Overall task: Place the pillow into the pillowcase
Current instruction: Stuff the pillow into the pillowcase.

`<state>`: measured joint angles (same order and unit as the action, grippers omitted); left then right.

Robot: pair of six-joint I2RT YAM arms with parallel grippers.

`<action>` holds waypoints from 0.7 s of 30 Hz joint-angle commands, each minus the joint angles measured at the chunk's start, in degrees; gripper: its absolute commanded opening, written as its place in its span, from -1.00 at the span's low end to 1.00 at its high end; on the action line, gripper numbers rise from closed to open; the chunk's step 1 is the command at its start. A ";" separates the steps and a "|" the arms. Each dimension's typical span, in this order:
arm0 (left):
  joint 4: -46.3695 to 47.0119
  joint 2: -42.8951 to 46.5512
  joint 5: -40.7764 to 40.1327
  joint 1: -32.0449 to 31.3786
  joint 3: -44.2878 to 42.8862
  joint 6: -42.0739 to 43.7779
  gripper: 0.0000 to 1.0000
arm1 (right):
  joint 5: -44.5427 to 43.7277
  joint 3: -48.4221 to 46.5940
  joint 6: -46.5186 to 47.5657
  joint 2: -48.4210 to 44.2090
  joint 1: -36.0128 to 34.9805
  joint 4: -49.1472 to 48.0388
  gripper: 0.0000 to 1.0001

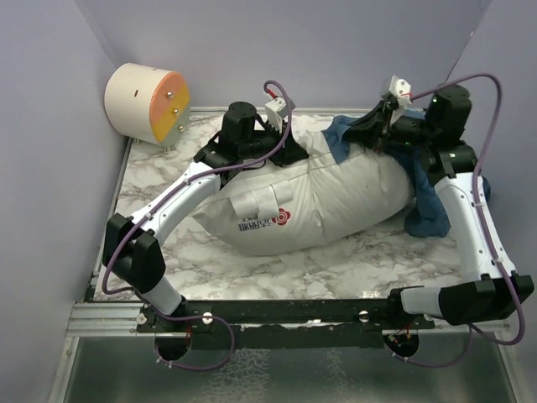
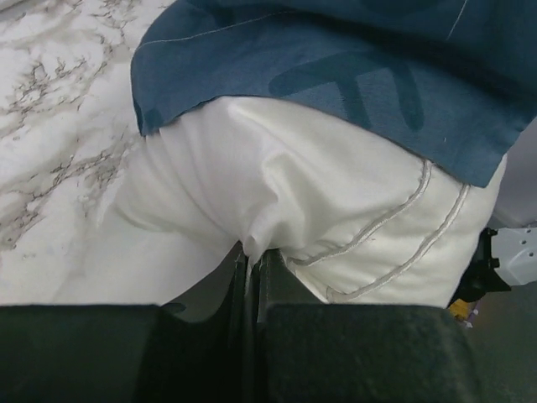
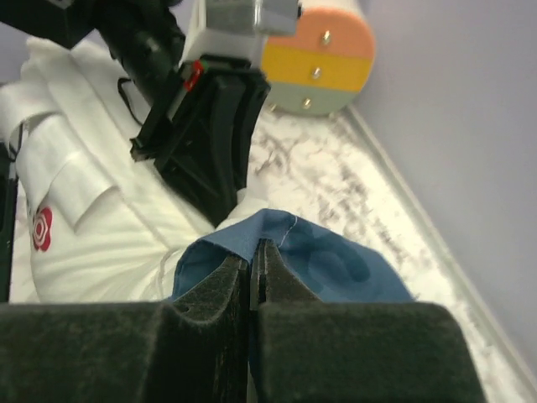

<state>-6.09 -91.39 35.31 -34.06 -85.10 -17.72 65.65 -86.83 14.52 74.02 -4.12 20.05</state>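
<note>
The plump white pillow (image 1: 327, 206) lies across the middle of the marble table, its printed label facing the front. The blue pillowcase (image 1: 426, 206) covers its right end and hangs down by the right arm. My left gripper (image 1: 294, 154) sits at the pillow's far edge. In the left wrist view this gripper (image 2: 250, 252) is shut on a pinched fold of pillow (image 2: 319, 210), just below the pillowcase (image 2: 336, 67) hem. My right gripper (image 1: 362, 133) is at the far right corner. In the right wrist view it (image 3: 253, 248) is shut on the pillowcase (image 3: 336, 264) edge, over the pillow (image 3: 101, 227).
A cream cylinder with an orange and yellow face (image 1: 147, 102) stands in the far left corner, also seen in the right wrist view (image 3: 323, 59). Purple walls enclose the marble table (image 1: 151, 180) on three sides. A black rail (image 1: 277, 311) runs along the front edge.
</note>
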 commanded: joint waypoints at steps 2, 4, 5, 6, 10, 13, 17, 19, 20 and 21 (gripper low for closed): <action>13.47 -2.46 -4.81 3.19 6.93 -6.31 -1.00 | -7.53 6.52 4.24 7.96 -6.01 6.68 -0.99; 14.94 -3.96 -6.03 4.72 9.71 -7.85 -1.00 | -8.64 5.20 4.98 11.69 -6.56 8.86 -0.98; 15.49 -4.71 -6.62 5.55 10.60 -8.62 -1.00 | -8.50 4.05 5.28 13.25 -6.67 10.33 -0.97; 15.92 -5.31 -7.17 6.22 11.25 -9.20 -1.00 | -7.91 2.72 5.44 14.73 -6.74 11.68 -0.94; 16.82 -7.88 -9.54 9.10 12.86 -9.76 -1.00 | -6.62 -4.10 6.51 15.64 -6.33 17.31 -0.31; 15.81 -9.51 -9.39 11.40 12.51 -9.36 -1.00 | -1.29 -7.09 2.61 11.91 -1.90 16.12 0.23; 11.39 -11.88 -7.72 13.06 9.97 -7.40 -1.00 | 1.33 -6.31 0.31 5.28 4.08 13.66 0.60; 9.19 -12.35 -7.01 13.36 9.10 -6.30 -1.00 | -0.92 -3.66 1.26 1.71 5.50 13.35 0.66; 8.73 -12.40 -6.76 13.35 8.74 -5.72 -1.00 | -2.66 -1.95 2.09 0.26 5.93 13.41 0.66; 8.01 -12.33 -6.54 13.33 8.41 -5.07 -1.00 | -4.36 -0.19 2.77 -1.02 6.48 13.57 0.66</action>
<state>11.57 -100.75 32.23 -21.89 -76.86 -26.83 63.11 -91.66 16.73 79.53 0.95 32.84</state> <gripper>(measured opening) 0.040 0.824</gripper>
